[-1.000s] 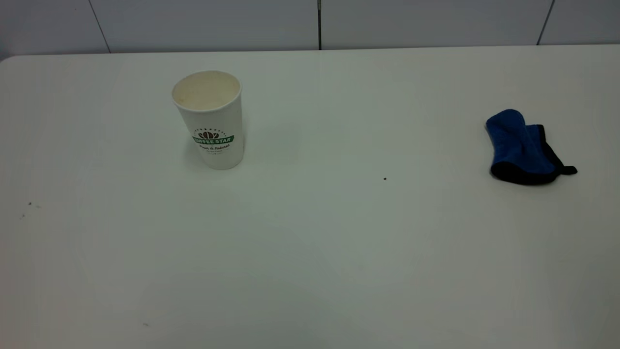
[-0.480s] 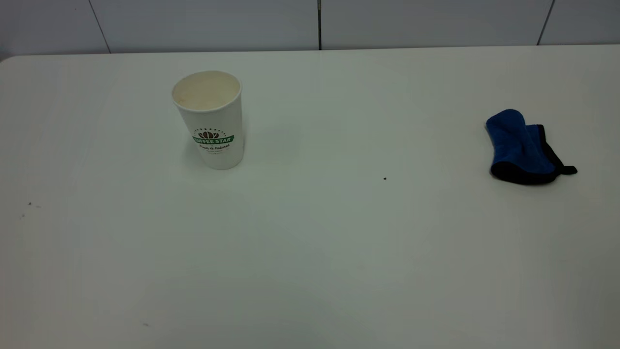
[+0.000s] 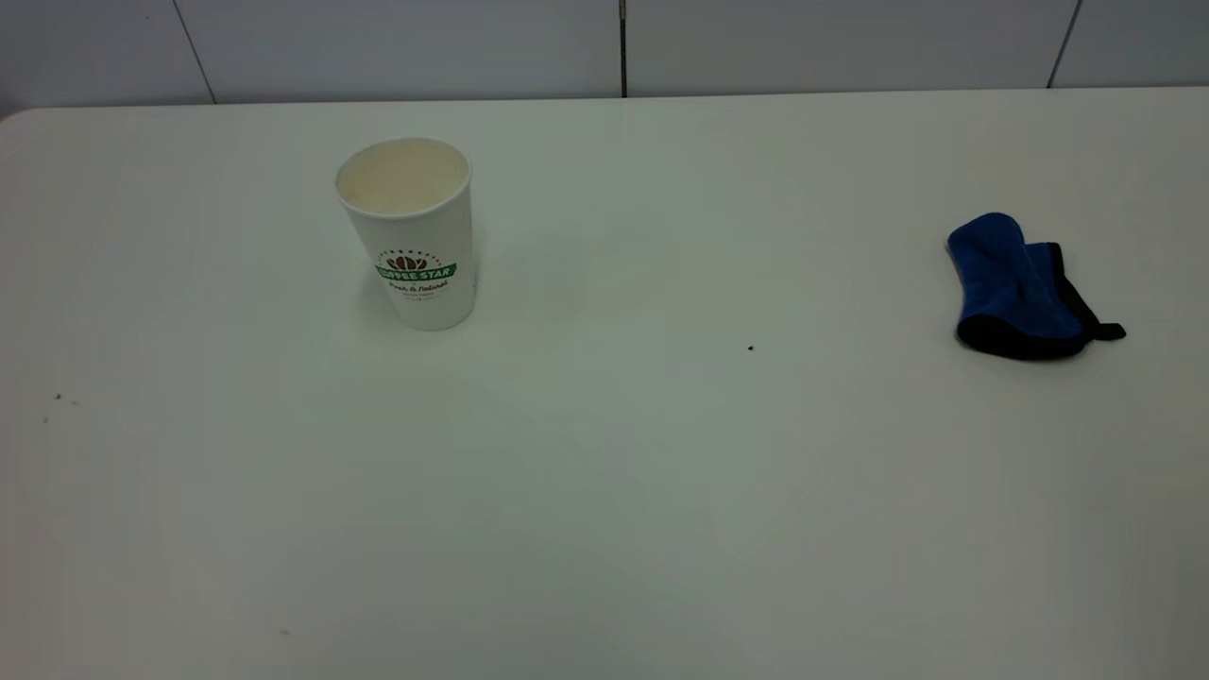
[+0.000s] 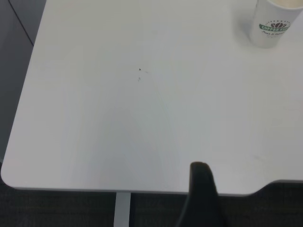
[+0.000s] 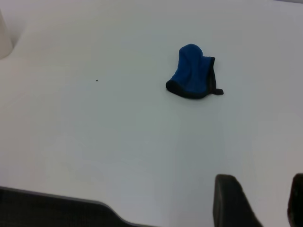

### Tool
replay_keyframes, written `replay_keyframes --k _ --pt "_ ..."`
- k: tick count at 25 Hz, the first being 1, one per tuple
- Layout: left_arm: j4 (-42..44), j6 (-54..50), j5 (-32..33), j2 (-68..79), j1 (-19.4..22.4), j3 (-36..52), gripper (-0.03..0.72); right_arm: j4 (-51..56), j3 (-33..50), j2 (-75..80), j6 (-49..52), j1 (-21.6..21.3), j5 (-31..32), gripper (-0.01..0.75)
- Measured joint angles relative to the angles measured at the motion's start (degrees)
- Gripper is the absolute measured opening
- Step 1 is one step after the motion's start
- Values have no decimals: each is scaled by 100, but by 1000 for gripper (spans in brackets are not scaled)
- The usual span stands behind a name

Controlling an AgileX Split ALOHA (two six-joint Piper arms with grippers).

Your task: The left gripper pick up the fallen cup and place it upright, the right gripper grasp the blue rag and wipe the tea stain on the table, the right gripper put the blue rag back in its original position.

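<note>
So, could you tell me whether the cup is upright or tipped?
Upright: the cup stands on its base on the table, open mouth up.

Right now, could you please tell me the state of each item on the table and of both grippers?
White paper cup with green logo: upright, empty-looking, untouched.
Folded blue rag with black edging: lying crumpled, released.
White table: no tan stain visible.
Left gripper: withdrawn near table edge.
Right gripper: jaws open, withdrawn, empty.
</note>
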Motion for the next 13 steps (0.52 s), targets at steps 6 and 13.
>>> replay_keyframes --k 6,13 --pt "0 0 0 0 0 0 566 0 0 0 0 0 0 246" --pt "0 0 0 0 0 0 566 0 0 0 0 0 0 233"
